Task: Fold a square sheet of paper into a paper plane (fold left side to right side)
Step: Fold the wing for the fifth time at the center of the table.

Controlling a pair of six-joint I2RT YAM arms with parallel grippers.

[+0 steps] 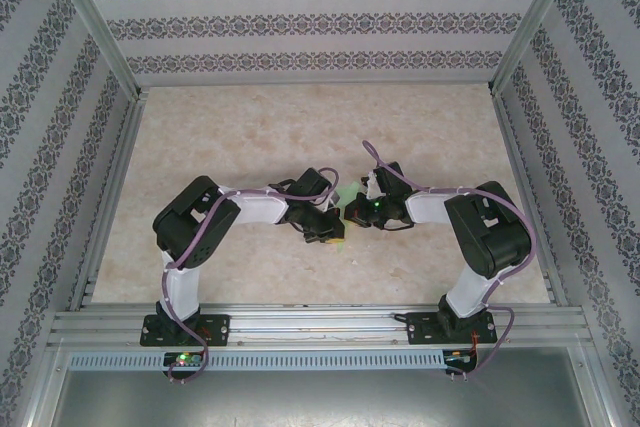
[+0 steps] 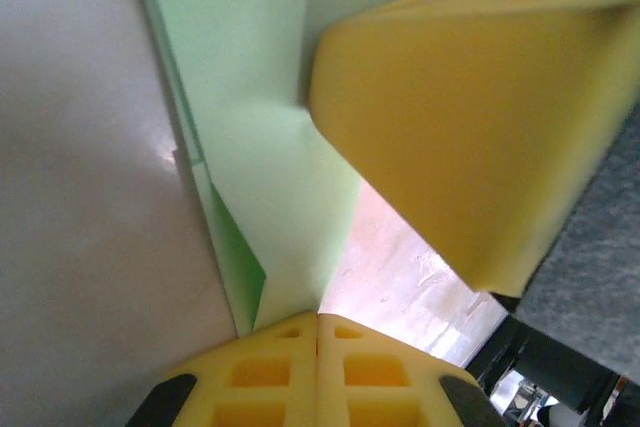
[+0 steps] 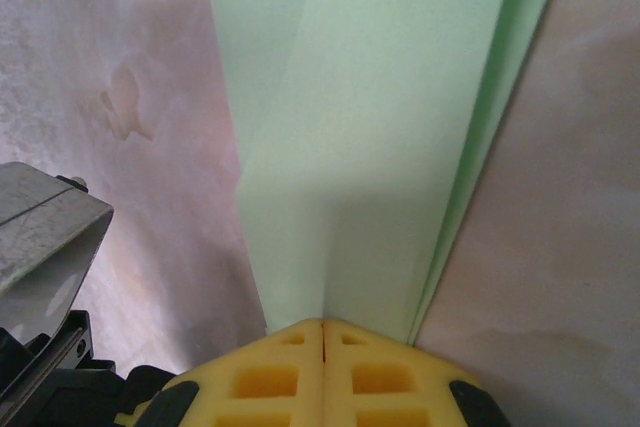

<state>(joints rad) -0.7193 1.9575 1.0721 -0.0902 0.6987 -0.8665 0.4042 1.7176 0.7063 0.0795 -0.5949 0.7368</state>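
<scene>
Green paper (image 3: 380, 127), folded narrow, looks light, limp, crease-prone; left gripper (image 2: 318, 319) and right gripper (image 3: 322, 325), jaws together, pinch it; best pinched at an edge.

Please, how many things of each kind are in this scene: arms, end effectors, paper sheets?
Arms: 2, the left arm and the right arm.
End effectors: 2, the left end effector and the right end effector.
Green paper: 1.
Total: 5.
</scene>
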